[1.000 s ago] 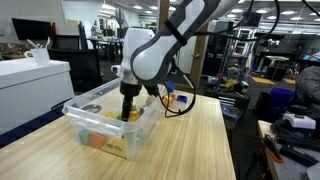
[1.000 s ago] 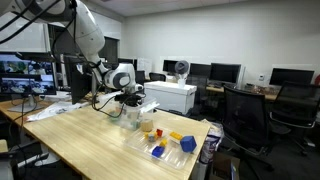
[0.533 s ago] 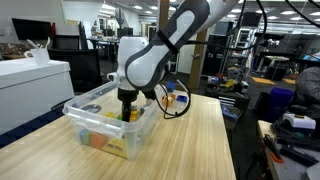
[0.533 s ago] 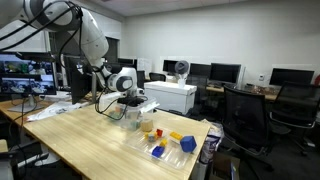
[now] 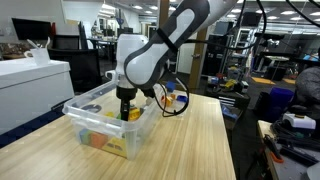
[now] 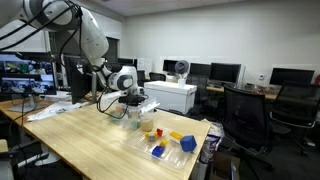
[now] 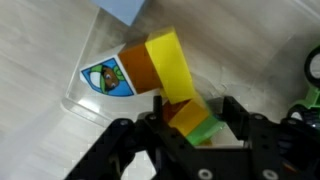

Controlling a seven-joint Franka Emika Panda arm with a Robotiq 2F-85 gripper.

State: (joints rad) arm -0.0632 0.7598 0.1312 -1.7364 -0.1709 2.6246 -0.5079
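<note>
My gripper (image 5: 126,112) reaches down into a clear plastic bin (image 5: 75,106) on the wooden table; the bin (image 6: 203,133) lies longways in an exterior view. In the wrist view the gripper (image 7: 190,104) stands part-way closed around a small stack of blocks. An orange-yellow block (image 7: 184,112) and a green block (image 7: 206,128) lie between the fingers. The left finger looks close against them, and a thin gap shows at the right finger. A longer yellow block (image 7: 165,58) leans on the stack. More yellow and blue blocks (image 6: 176,136) lie further along the bin.
A cartoon sticker (image 7: 108,78) sits on a white block and a blue block (image 7: 122,8) lies beyond it. A cable loop hangs from the arm beside the bin. A white cabinet (image 5: 30,85) stands beside the table and office chairs (image 6: 245,110) stand past its end.
The arm has moved slightly down over the bin during the last second. The gripper has stayed down inside the bin.
</note>
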